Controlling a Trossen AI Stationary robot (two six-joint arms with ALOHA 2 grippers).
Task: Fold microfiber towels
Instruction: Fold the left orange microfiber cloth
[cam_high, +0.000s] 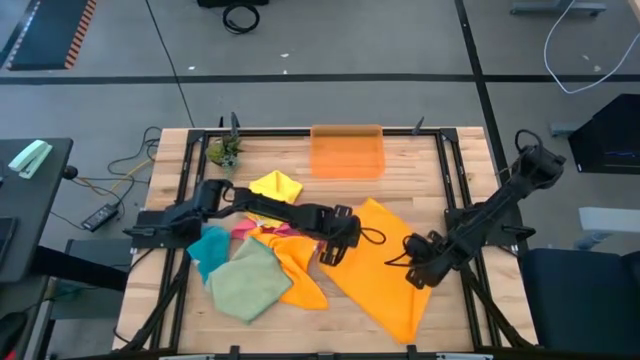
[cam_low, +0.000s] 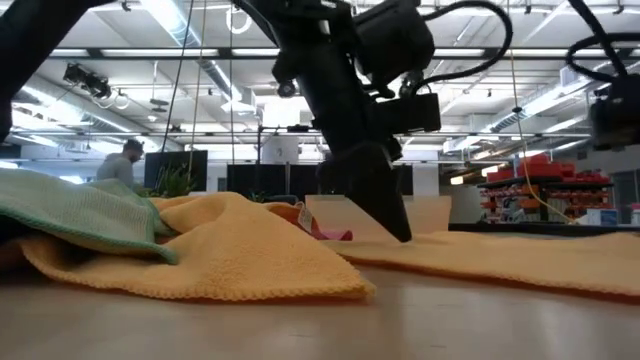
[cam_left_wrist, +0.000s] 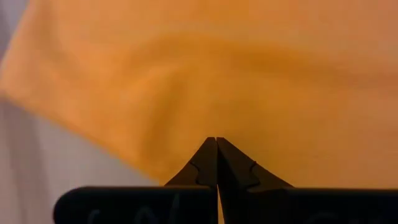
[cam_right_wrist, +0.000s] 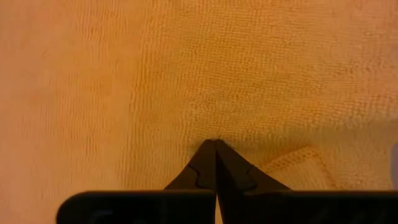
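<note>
**benchrat:** Wooden desk (cam_high: 420, 160) with a black frame around it, grey shop floor beyond, and the level view looks into a big open room with ceiling strip lights and a person sitting far back. So where are the claws?

**foldbot_fan:** Left claw (cam_high: 332, 252) is pressed down onto the edge of the big orange towel (cam_high: 385, 265), fingers pinched fully together. Its wrist view shows the tips (cam_left_wrist: 216, 163) meeting right at the cloth, with a raised wrinkle just ahead of them. Whether any fabric is actually caught between them, can't tell.

**benchrat:** And the other one?

**foldbot_fan:** Right claw (cam_high: 415, 275) is down on the same orange towel, at the side away from the left claw. Also squeezed shut, tips (cam_right_wrist: 216, 163) on the weave, with a stitched hem corner just beside them. Can't tell about a grip there either.

**benchrat:** Rest of the pile?

**foldbot_fan:** All bunched on the far side of the left claw from the right one: sage green towel (cam_high: 248, 282) nearest, lying over another orange towel (cam_high: 300, 270), then a teal towel (cam_high: 207, 246), a bit of pink towel (cam_high: 243, 229), and a yellow towel (cam_high: 277, 186) behind the left arm. Translucent orange bin (cam_high: 347, 151) sits well apart at the desk's back edge.
</note>
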